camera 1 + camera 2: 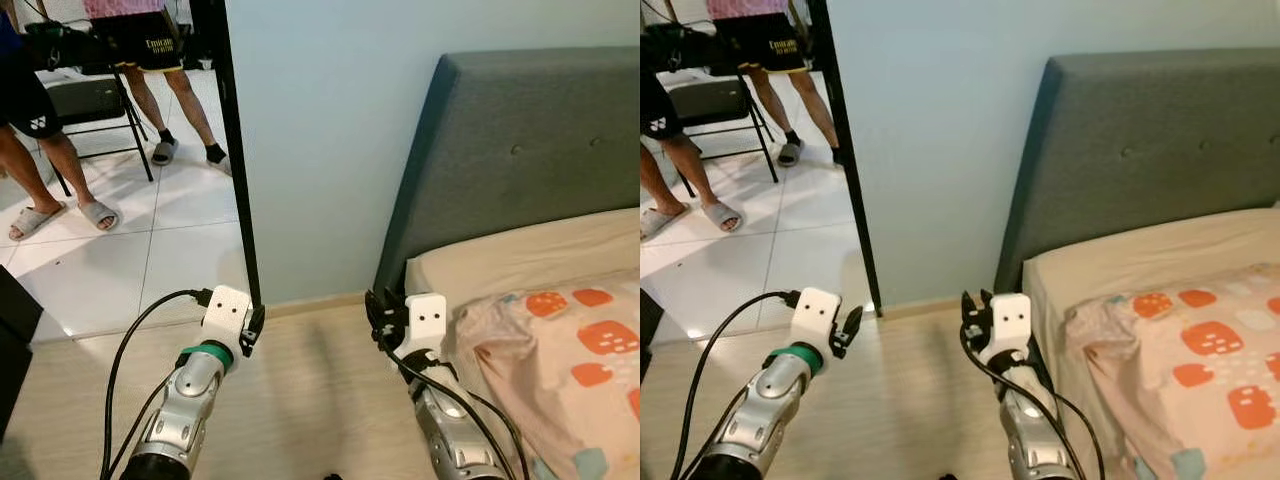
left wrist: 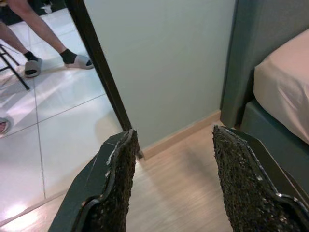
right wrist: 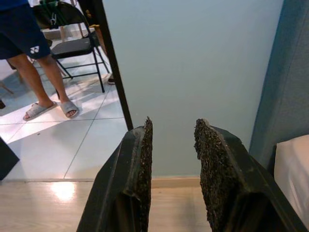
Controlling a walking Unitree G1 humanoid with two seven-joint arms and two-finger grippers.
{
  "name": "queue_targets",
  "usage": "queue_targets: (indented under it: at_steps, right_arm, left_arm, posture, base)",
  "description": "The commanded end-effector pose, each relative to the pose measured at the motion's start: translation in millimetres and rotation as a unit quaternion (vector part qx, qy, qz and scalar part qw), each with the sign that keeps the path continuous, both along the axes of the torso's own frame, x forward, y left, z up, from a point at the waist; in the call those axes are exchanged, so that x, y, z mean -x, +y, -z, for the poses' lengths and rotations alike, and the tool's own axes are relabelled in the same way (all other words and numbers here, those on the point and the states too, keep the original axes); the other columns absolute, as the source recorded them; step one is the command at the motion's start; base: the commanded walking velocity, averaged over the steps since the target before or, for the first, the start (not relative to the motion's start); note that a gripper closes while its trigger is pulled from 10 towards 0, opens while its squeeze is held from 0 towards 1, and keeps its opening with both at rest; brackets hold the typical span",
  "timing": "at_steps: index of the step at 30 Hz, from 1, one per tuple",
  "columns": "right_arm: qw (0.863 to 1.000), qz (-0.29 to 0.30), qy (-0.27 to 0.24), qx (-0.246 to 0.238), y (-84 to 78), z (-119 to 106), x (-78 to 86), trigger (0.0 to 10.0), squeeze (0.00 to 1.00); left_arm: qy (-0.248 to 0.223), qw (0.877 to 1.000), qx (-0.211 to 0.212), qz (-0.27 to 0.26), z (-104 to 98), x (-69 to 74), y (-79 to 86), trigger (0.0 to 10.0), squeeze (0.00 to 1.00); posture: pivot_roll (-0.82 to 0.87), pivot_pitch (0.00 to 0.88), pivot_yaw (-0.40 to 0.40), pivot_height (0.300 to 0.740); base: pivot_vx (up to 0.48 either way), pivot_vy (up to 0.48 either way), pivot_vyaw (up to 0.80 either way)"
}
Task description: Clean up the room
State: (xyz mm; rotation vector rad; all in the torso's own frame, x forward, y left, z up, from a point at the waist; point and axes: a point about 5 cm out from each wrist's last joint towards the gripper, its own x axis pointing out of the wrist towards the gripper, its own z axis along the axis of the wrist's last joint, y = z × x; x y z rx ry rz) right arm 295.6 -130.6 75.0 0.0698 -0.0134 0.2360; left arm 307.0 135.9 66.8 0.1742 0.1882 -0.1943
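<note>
Leftmost, beyond a black door frame (image 1: 236, 150), two people (image 1: 35, 120) in slippers stand on white floor tiles (image 1: 120, 250) next to a black folding chair (image 1: 95, 105); they show from the waist down. On this side of the frame the floor is pale wood (image 1: 300, 390), running up to a light blue wall (image 1: 320, 130) with a wooden skirting board (image 1: 315, 303).

The left tool (image 1: 252, 330) hangs above the wood floor just short of the door frame's foot, its two black fingers (image 2: 113, 188) spread well apart with nothing between them. A black cable (image 1: 130, 340) loops from its white wrist housing back along the silver arm.

The right tool (image 1: 972, 312) is held up near the foot of the wall, just beside the corner of the bed, its fingers (image 3: 140, 164) standing slightly apart with a narrow gap and nothing gripped.

Further right stands the bed (image 1: 520, 265), with a grey upholstered headboard (image 1: 530, 140) against the wall and a beige sheet. A crumpled blanket (image 1: 560, 350), cream with orange blocks, lies on the mattress close to the right arm, its edge hanging near the bedside.
</note>
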Motion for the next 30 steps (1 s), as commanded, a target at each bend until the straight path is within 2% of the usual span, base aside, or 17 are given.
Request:
queue_targets:
  at_steps: [1,30]
  right_arm:
    - [1.0,0.0,0.01,0.002,0.0,5.1,2.6,10.0,0.0]
    - [1.0,0.0,0.012,0.004,-0.3,6.4,2.1,10.0,0.0]
  left_arm:
    - [0.008,1.0,0.003,-0.003,4.4,3.3,1.0,10.0,0.0]
    - [0.006,1.0,0.002,0.001,4.0,3.2,0.0,10.0,0.0]
  posture:
    - [-0.06,0.035,0.052,0.74]
    - [-0.06,0.035,0.05,0.74]
  base:
    - [-0.394,0.0,0.0]
    - [-0.414,0.0,0.0]
